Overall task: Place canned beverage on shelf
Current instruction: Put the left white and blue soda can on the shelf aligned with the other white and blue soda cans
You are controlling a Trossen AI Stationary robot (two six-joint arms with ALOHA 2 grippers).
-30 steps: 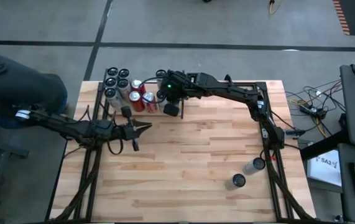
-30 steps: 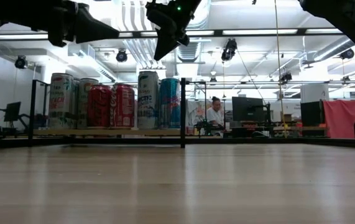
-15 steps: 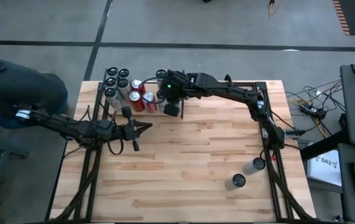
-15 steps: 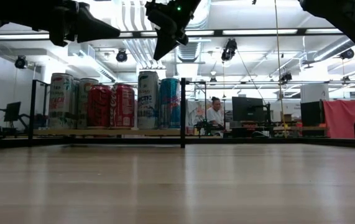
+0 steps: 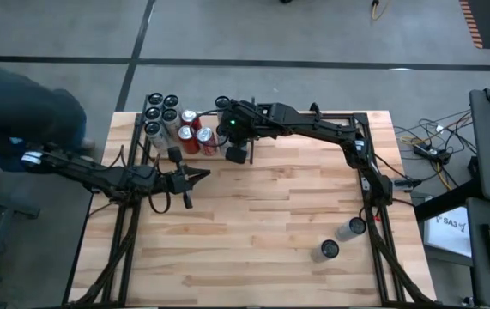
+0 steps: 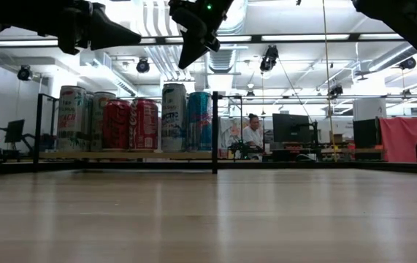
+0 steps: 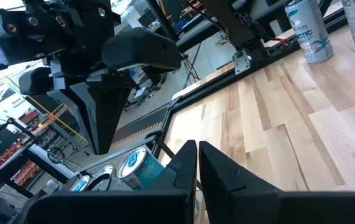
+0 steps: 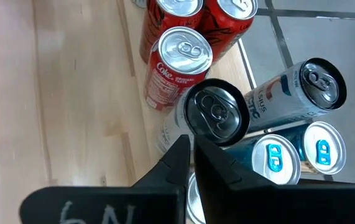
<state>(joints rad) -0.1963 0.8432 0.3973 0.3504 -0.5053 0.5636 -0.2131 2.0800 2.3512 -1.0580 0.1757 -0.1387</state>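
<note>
Several beverage cans point(image 5: 180, 127) stand upright on the shelf point(image 6: 164, 155) at the table's far left; in the low view they form a row point(image 6: 131, 117) of red, white and blue. My right gripper point(image 5: 236, 153) hangs shut above the row's right end point(image 8: 191, 146), slanting down over a dark-topped can point(image 8: 216, 115), holding nothing. My left gripper point(image 5: 203, 176) is shut and level point(image 7: 198, 149), in front of the shelf and high above the table point(image 6: 136, 35). Two more cans point(image 5: 352, 228) point(image 5: 329, 250) stand on the table near the right front.
Bare wooden tabletop point(image 5: 270, 215) spreads between the shelf and the two loose cans, which the left wrist view also shows point(image 7: 306, 31). A black frame point(image 5: 369, 172) runs along the table's right side. A person point(image 5: 21, 103) is beyond the left edge.
The person beyond the table's left edge has shifted. Both grippers have stayed where they were, and the cans have not moved.
</note>
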